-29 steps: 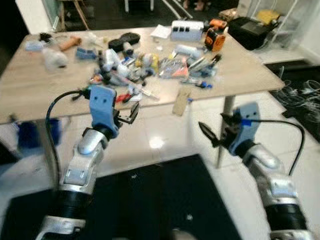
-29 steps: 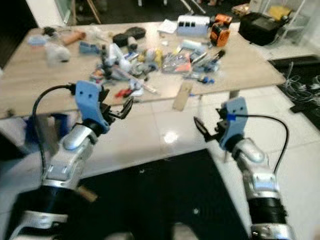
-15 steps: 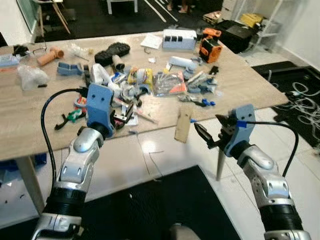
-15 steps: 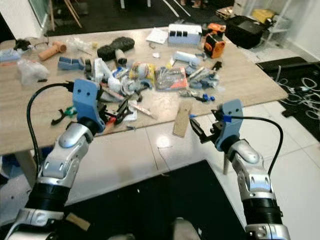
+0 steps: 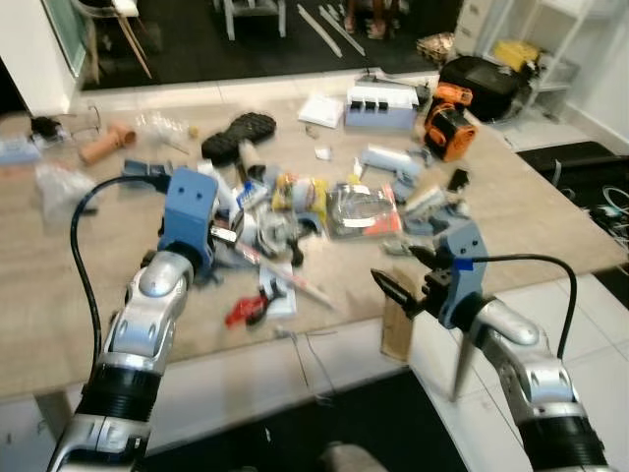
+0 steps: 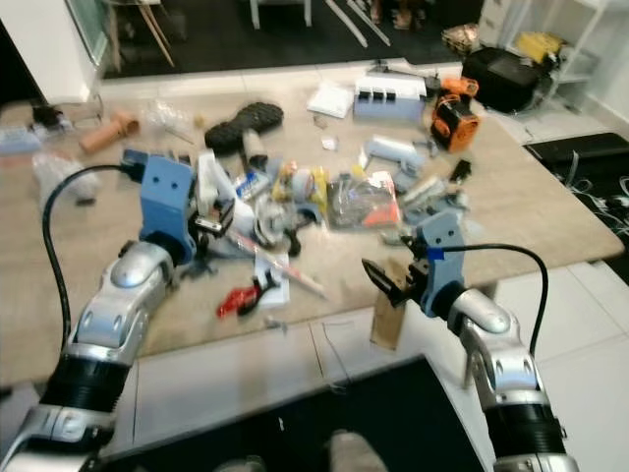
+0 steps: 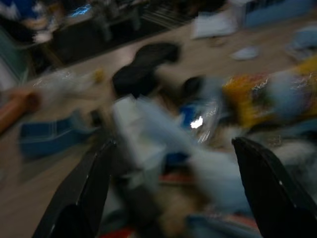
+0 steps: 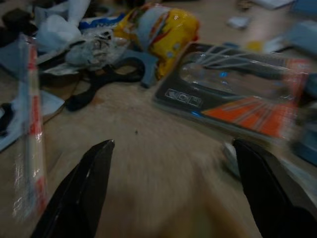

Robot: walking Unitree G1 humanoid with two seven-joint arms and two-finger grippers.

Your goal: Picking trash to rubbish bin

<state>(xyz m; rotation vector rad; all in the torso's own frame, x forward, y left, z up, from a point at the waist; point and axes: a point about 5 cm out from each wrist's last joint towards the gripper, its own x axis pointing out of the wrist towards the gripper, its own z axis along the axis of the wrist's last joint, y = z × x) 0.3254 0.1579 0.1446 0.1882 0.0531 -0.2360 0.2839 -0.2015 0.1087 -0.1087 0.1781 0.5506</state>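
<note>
Wooden counter (image 5: 550,211) on white tile floor, centre covered in a clutter of trash (image 5: 295,211): yellow packet (image 8: 166,30), clear blister pack with orange card (image 8: 237,94), black shoe sole (image 5: 239,133), red tool (image 5: 246,308), orange-black device (image 5: 450,105). Left claw (image 6: 208,224) over the left side of the pile, fingers spread, nothing held. Right claw (image 5: 401,285) at the counter's near edge, just beside a cardboard strip (image 5: 397,329) hanging off it, fingers apart, empty. Wrist views blurred.
</note>
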